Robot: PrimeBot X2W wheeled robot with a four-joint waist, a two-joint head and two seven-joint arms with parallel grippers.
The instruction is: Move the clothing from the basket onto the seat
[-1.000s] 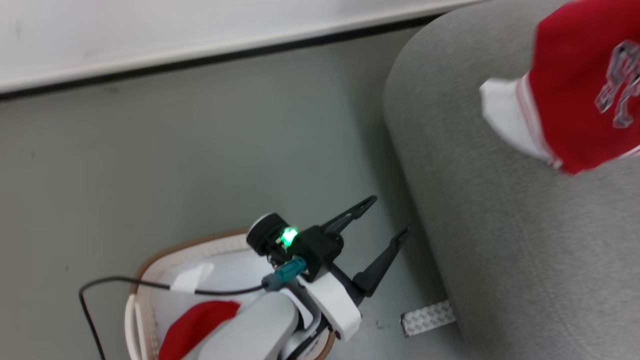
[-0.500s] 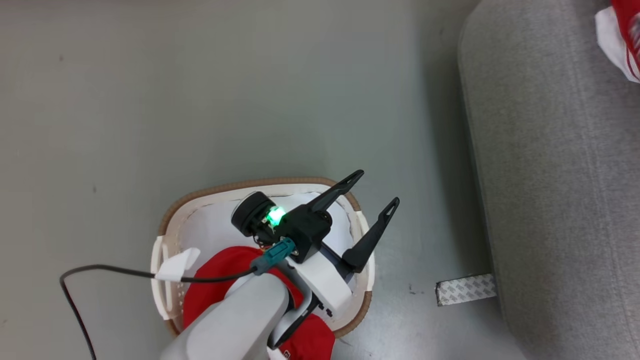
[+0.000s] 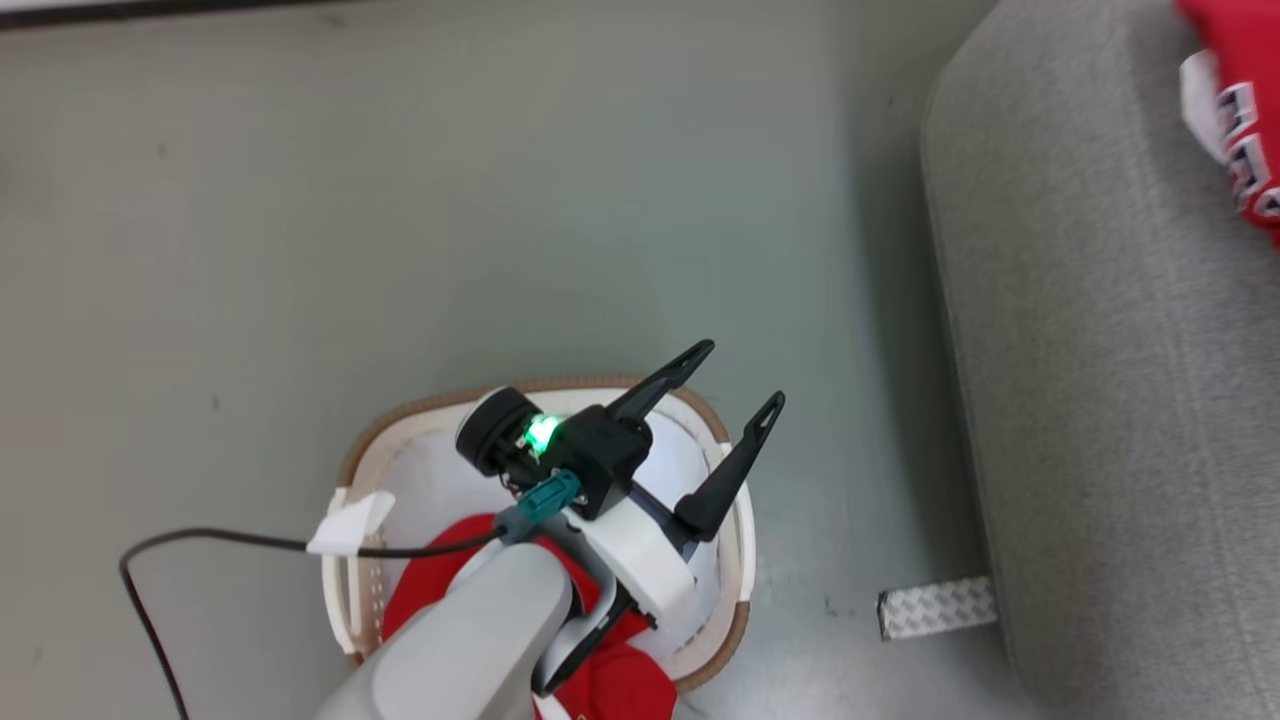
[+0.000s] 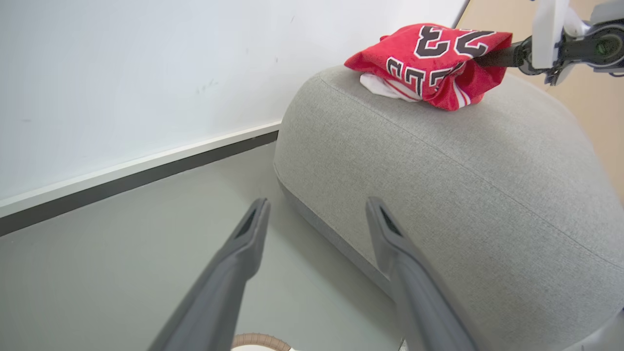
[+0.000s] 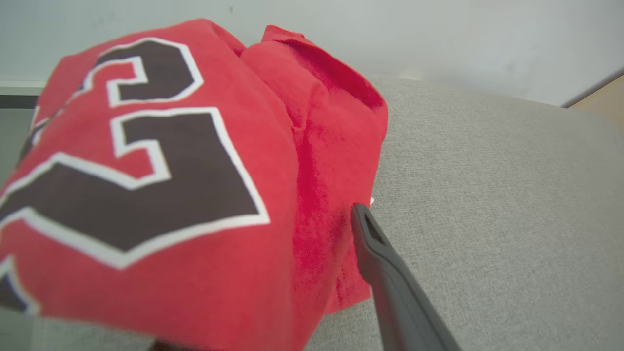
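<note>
One red jersey of the clothing [image 4: 429,63] lies crumpled on top of the grey seat [image 4: 438,170], its black-and-white numbers showing. My right gripper [image 4: 492,54] reaches into its folds from the right. Up close, the jersey [image 5: 146,195] drapes over one right finger and hides it. The other finger [image 5: 385,273] stands bare and well off to the side, so the jaws are open. My left gripper [image 3: 744,372] hangs open and empty above the basket [image 3: 735,560]. More red clothing [image 3: 425,590] lies inside the basket, partly hidden by my forearm.
The seat [image 3: 1120,400] rises close to the right of the basket, with a strip of patterned tape [image 3: 935,607] on the grey floor at its foot. A black cable [image 3: 200,545] loops left of the basket. A white wall with a dark baseboard [image 4: 131,178] runs behind.
The head camera has swung, bringing the basket fuller into view and pushing the seat's jersey to the upper right edge. My left gripper has stayed open over the basket.
</note>
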